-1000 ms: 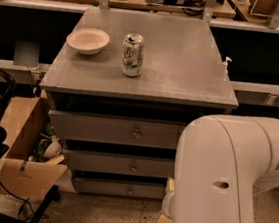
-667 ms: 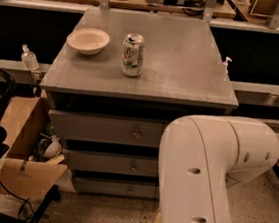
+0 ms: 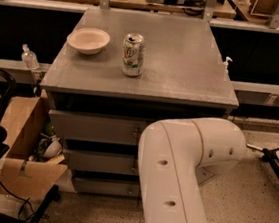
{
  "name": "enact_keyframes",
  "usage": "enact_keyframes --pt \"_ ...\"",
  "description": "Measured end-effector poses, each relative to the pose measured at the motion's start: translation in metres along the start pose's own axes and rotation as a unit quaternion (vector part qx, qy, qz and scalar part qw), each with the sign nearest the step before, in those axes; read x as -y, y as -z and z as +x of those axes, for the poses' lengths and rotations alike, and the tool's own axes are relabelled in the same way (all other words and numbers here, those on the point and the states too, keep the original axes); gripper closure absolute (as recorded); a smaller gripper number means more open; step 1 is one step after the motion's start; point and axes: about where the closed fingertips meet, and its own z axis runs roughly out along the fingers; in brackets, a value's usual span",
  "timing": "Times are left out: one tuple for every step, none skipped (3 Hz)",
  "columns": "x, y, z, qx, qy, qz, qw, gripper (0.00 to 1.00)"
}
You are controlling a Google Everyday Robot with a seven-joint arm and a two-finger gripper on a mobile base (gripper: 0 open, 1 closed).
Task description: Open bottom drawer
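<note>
Nearest you, the white arm [image 3: 182, 179] fills the foreground; the gripper is out of sight, so you cannot tell its state. Behind it the bottom drawer [image 3: 103, 186] sits shut by the speckled floor [image 3: 249, 206], and farther back a bowl [image 3: 88, 40] and can [image 3: 133, 54] stand on the grey cabinet top [image 3: 184, 68].

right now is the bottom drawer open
No, the bottom drawer sits pushed in, no tray showing; the claw is out of view.
</note>
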Motion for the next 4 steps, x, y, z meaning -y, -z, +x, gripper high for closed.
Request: enact_keyframes --pt "-0.018 -0.030 0.016 -0.027 0.022 -0.029 0.9990 0.00" --pt "-0.018 -0.030 0.016 -0.027 0.022 -0.029 0.9990 0.00" --pt "-0.009 -0.043 0.007 -0.017 0.036 -0.034 0.9986 0.00" --pt "0.007 -0.065 0.000 -0.008 0.050 -0.046 0.9977 0.00"
